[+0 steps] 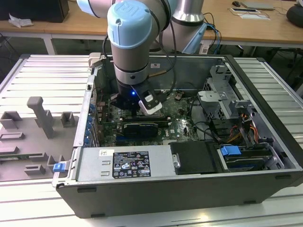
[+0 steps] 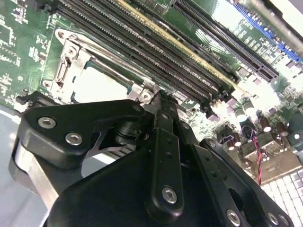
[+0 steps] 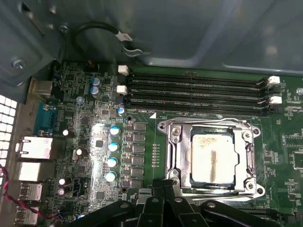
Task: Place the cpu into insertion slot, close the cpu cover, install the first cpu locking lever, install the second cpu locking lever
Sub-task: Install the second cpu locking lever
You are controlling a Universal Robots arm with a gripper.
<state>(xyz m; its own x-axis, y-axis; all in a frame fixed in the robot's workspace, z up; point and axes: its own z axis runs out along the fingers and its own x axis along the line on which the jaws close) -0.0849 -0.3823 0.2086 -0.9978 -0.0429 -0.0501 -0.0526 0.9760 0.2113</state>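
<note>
Black linkage gripper (image 2: 160,101): in the second wrist view its fingers (image 2: 163,123) run together to a single narrow tip, drawn together with nothing between them. That tip sits just beside the near edge of the thin silvery metal frame plate, the cpu cover (image 2: 71,61); contact cannot be told. In the first wrist view the same gripper (image 3: 163,189) rises from the bottom centre of the frame, tips meeting at the lower rim of the cover (image 3: 175,156).

First wrist view: one small square chip with a pale silvery-beige top, the cpu (image 3: 211,158), lies flat inside the square metal-rimmed insertion slot (image 3: 255,191), seen through the window of the cover, which lies down over it. Four long black memory slots (image 3: 194,94) run across the frame just above the socket. A column of four small blue-topped capacitors (image 3: 112,153) stands left of it.

Second wrist view: the cpu (image 2: 99,85) shows as a bright patch at upper left.

Exterior view: one pale-blue and grey robot arm (image 1: 132,42) reaches down into an open dark grey computer case (image 1: 189,189), centre left of the frame, on a ribbed metal table (image 1: 47,75). Grey fixture blocks (image 1: 40,113) stand at far left.
</note>
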